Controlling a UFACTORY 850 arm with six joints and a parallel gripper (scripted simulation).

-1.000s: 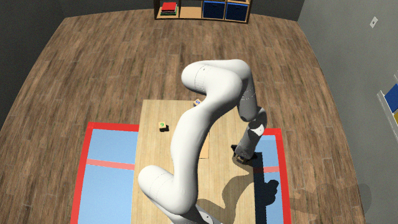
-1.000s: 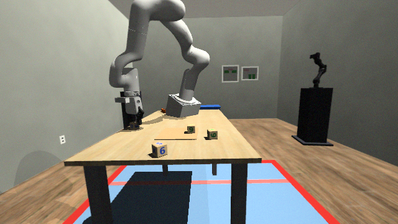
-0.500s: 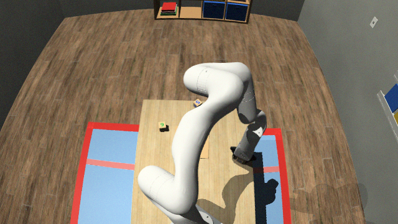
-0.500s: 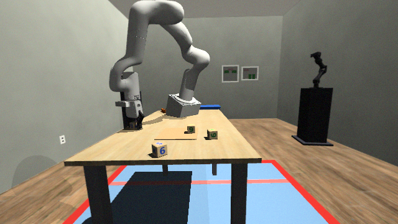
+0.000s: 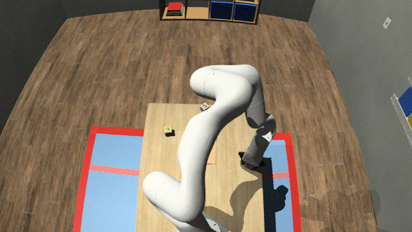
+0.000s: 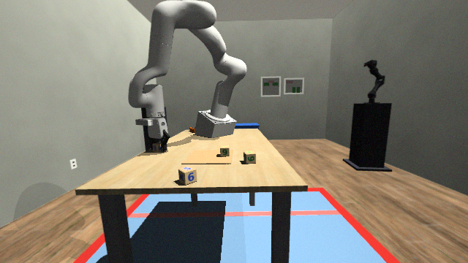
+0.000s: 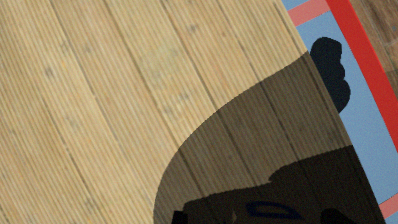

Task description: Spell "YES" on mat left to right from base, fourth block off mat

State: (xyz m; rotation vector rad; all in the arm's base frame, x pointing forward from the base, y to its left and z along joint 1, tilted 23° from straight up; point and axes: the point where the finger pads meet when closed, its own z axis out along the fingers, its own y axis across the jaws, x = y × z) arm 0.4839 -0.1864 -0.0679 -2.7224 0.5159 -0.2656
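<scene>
End effector (image 6: 158, 146) spread, empty, low over a block (image 6: 156, 147) at the bench (image 6: 153, 172) edge; three blocks apart

Grey walls, wood plank floor (image 6: 365, 190), cubby shelf (image 5: 257, 13) at 12 o'clock, black pedestal (image 6: 370, 135) at 3.

The arm (image 5: 206, 129) arches high and bends down toward the desk's right edge. Its gripper (image 6: 158, 146) points straight down, fingers spread and holding nothing.
</scene>
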